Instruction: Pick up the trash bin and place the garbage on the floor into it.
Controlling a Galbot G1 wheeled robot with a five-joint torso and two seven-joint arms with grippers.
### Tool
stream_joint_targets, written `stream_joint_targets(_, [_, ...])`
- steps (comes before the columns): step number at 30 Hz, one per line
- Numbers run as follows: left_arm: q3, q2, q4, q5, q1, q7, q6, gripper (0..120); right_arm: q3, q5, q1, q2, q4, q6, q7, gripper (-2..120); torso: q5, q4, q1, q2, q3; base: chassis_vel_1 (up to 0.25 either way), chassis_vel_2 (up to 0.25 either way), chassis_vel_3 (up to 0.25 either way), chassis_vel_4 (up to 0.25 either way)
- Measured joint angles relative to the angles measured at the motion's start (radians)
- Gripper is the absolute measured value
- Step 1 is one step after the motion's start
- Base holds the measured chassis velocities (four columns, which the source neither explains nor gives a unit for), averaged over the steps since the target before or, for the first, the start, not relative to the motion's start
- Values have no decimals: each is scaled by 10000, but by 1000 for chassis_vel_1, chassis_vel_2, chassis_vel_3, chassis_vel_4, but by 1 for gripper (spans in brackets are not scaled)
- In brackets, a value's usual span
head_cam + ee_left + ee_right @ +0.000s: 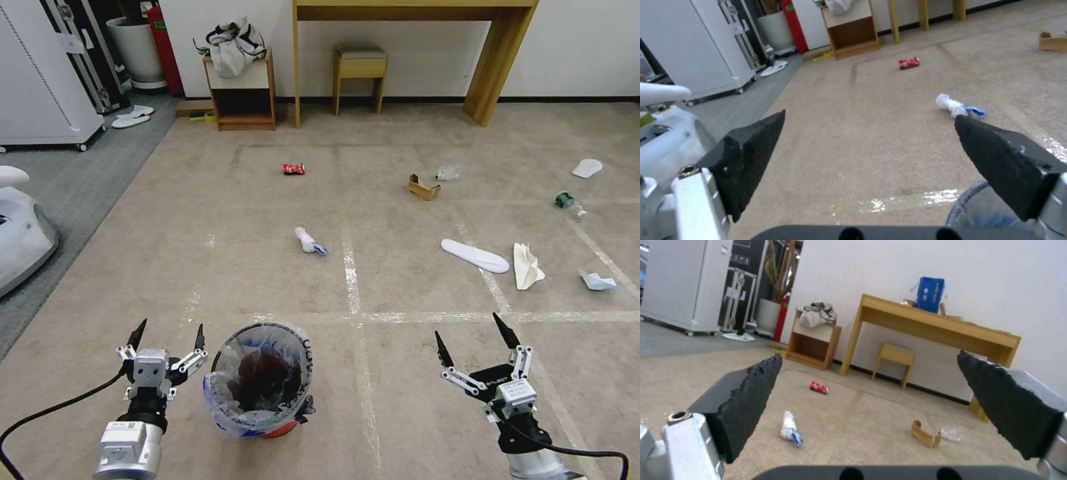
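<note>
Nothing of the task looks done yet: the trash bin (263,380) stands on the floor (280,280) just beside the left pincer (168,335), between it and the right pincer (471,337), ungrasped. Garbage lies well ahead of both: a crumpled wrapper (310,241), a red can (293,169), a slipper (475,256). Both arms reach forward low, jaws spread wide, holding nothing.
</note>
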Motion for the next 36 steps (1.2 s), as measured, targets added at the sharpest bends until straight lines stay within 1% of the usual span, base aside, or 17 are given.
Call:
stream_joint_targets(10, [-25,139,15,-112,-25,9,366,100,0,28,86,-79,-75,-53,0,100,-1,0,0,0,0,0,0,0,0])
stream_joint_targets(11, [-13,192,-37,-179,-23,4,521,100,3,37,86,-85,-75,-59,0,100,0,0,0,0,0,0,0,0,0])
stream_joint_targets(12, [35,487,-261,-565,-20,-181,1241,100,7,73,88,-118,-75,-95,0,100,0,0,0,0,0,0,0,0,0])
stream_joint_targets(13, [35,487,-261,-565,-20,-181,1241,100,7,73,88,-118,-75,-95,0,100,0,0,0,0,0,0,0,0,0])
stream_joint_targets(16, [36,1152,-562,-1229,-65,-460,2204,100,9,87,118,-156,-142,-139,0,100,-1,0,0,0,0,0,0,0,0])
stream_joint_targets(17, [36,1152,-562,-1229,-65,-460,2204,100,9,87,118,-156,-142,-139,0,100,-1,0,0,0,0,0,0,0,0])
stream_joint_targets(19, [8,1532,-706,-1924,-135,-756,2918,100,-1,75,162,-121,-313,-141,0,100,-1,-1,0,0,0,0,0,0,0])
stream_joint_targets(20, [11,1846,-768,-2786,-266,-1069,3658,100,-25,38,215,-53,-473,-125,-9,100,0,-1,0,0,0,0,0,0,0])
stream_joint_targets(21, [11,1846,-768,-2786,-266,-1069,3658,100,-25,38,215,-53,-473,-125,-9,100,0,-1,0,0,0,0,0,0,0])
stream_joint_targets(22, [25,1980,-775,-3227,-383,-1270,4123,100,-45,14,245,-20,-543,-117,-13,100,0,-1,0,0,0,0,0,0,0])
stream_joint_targets(23, [126,2200,-775,-4206,-712,-1778,5113,100,-70,-23,293,17,-659,-115,-19,100,-1,0,0,0,0,0,0,0,0])
stream_joint_targets(27, [256,2350,-731,-5063,-1081,-2286,5807,100,-74,-44,343,23,-763,-119,-20,100,0,0,0,0,0,0,0,0,0])
stream_joint_targets(30, [514,2579,-422,-6006,-1765,-2884,6383,100,-74,-63,401,5,-942,-129,-23,100,-2,-1,0,0,0,0,0,0,0])
stream_joint_targets(31, [514,2579,-422,-6006,-1765,-2884,6383,100,-74,-63,401,5,-942,-129,-23,100,-2,-1,0,0,0,0,0,0,0])
stream_joint_targets(33, [813,2745,-47,-6933,-2439,-3326,6723,100,-75,-73,437,-21,-1083,-141,-33,100,0,-1,0,0,0,0,0,0,0])
stream_joint_targets(35, [883,2774,43,-7120,-2578,-3431,6790,100,-76,-74,444,-28,-1106,-145,-36,100,-1,-1,0,0,0,0,0,0,0])
stream_joint_targets(36, [1071,2857,293,-7666,-2929,-3709,6942,100,-77,-75,479,-50,-1179,-169,-40,100,-1,-1,0,0,1,0,0,0,0])
